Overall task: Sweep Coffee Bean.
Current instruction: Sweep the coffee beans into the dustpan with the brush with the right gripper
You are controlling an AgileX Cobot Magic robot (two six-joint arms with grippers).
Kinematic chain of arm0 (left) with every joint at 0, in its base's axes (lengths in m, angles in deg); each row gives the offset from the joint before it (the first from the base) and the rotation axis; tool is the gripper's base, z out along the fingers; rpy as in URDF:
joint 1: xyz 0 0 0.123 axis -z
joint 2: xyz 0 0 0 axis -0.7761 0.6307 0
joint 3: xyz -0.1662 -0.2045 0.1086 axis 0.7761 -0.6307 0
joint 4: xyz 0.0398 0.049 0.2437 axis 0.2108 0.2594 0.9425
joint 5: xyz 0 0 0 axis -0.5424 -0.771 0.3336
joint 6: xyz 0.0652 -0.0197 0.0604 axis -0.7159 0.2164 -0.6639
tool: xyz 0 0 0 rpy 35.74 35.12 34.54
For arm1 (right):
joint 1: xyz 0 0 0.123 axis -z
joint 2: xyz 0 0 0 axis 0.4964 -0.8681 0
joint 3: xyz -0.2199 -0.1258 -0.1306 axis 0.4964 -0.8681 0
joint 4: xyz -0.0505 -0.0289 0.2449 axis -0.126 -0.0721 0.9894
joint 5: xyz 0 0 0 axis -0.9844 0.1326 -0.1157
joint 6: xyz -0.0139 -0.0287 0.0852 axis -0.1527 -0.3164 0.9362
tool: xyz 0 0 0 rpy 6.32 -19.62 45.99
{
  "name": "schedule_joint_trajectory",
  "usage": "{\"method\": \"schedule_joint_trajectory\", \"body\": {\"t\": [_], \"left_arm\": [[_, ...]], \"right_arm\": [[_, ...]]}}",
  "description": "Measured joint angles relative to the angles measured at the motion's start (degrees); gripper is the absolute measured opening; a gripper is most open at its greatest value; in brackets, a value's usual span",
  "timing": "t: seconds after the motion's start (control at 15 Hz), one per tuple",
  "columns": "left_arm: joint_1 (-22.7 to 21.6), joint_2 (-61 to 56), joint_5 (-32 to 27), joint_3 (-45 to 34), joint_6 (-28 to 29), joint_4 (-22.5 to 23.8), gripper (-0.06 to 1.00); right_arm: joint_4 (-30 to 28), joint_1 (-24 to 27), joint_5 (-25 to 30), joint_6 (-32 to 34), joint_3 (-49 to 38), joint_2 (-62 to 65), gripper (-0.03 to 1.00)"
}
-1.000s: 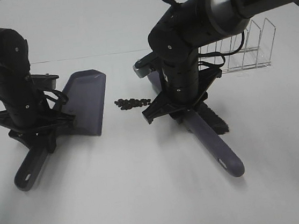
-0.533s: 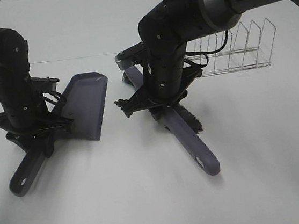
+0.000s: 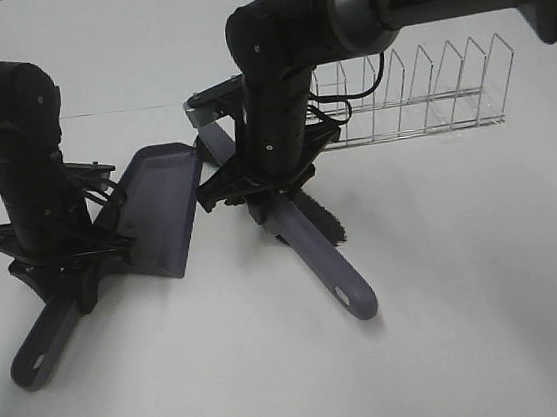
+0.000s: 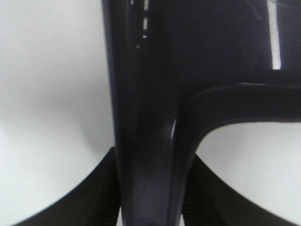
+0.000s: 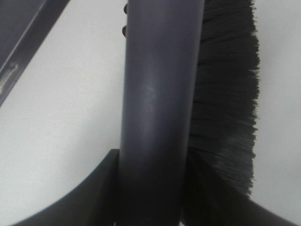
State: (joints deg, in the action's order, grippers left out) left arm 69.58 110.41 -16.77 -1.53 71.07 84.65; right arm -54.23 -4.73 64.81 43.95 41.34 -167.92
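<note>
The left gripper (image 3: 64, 271) is clamping the handle of the dustpan (image 3: 163, 207); the right gripper (image 3: 268, 205) is gripping the brush (image 3: 316, 254). The coffee bean (image 5: 124, 31) cluster is showing only as two beans beside the brush handle, on the dustpan's side.

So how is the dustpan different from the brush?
The dustpan is a wide, flat scoop; the brush is long and narrow. The brush has black bristles; the dustpan has none. In the high view the dustpan's handle points lower left, the brush's lower right. Both are grey-purple with a hole in the handle end.
</note>
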Motion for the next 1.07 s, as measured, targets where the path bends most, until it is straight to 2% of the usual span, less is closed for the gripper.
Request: {"method": "schedule_joint_trajectory", "body": {"t": [0.13,0.4,0.67,0.87,1.07], "left_arm": [[0.0,0.0,-0.1,0.0,-0.1,-0.3,0.33],[0.0,0.0,-0.2,0.0,-0.1,-1.2,0.33],[0.0,0.0,-0.2,0.0,-0.1,-1.3,0.33],[0.0,0.0,-0.2,0.0,-0.1,-1.3,0.33],[0.0,0.0,-0.2,0.0,-0.1,-1.3,0.33]], "right_arm": [[3.0,0.0,0.2,-2.5,4.2,-1.3,0.29],[6.1,0.0,-1.1,-5.7,5.6,-1.3,0.29],[11.2,0.0,-6.0,-7.6,5.6,-1.4,0.29],[18.4,0.0,-10.8,-10.5,5.6,-1.4,0.29],[21.0,0.0,-14.9,-11.6,5.6,-1.9,0.29]]}}
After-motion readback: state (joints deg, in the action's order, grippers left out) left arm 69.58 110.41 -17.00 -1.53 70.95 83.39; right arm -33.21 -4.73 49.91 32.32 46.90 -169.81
